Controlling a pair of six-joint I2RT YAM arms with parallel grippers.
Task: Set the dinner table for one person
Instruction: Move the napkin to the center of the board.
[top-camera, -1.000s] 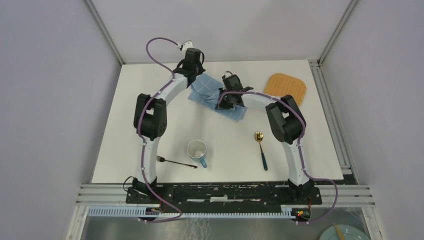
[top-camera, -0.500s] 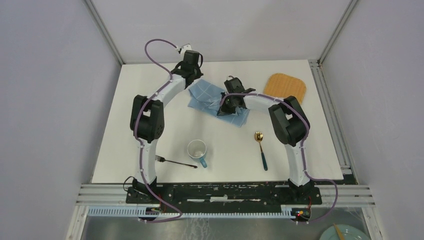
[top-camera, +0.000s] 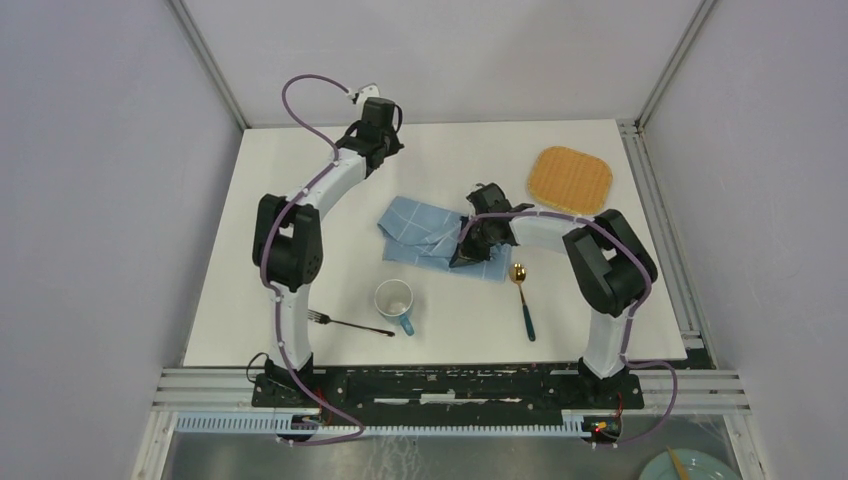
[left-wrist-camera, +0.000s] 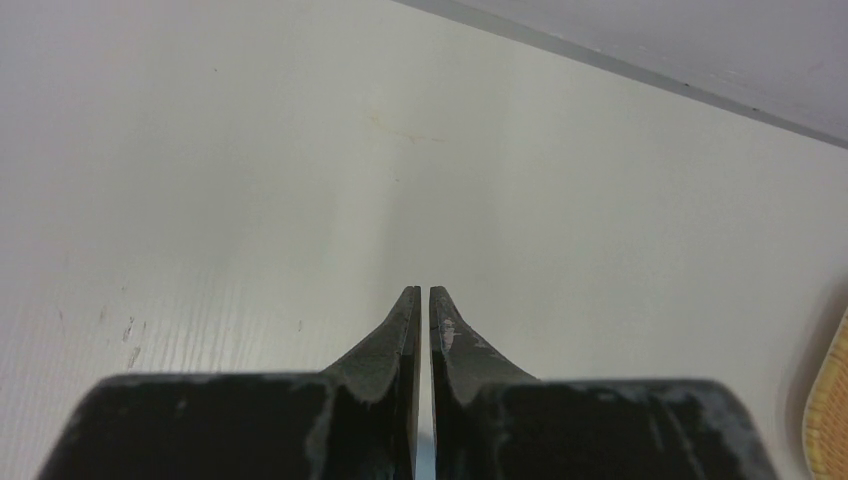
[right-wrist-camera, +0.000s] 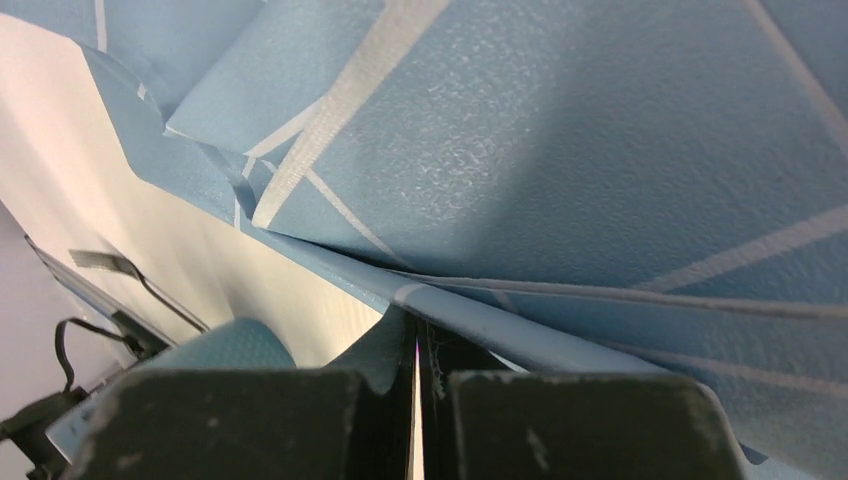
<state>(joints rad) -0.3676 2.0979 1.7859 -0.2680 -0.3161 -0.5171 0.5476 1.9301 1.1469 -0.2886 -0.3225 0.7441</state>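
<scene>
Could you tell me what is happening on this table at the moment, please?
The right gripper is shut on a fold of the blue checked cloth, which lies rumpled in the middle of the dinner table. The left gripper is shut on nothing, over bare tabletop near the far edge. A mug, a fork and a spoon sit nearer the arms' bases, and a woven mat sits at the far right. Nothing is arranged as a place setting yet.
</scene>
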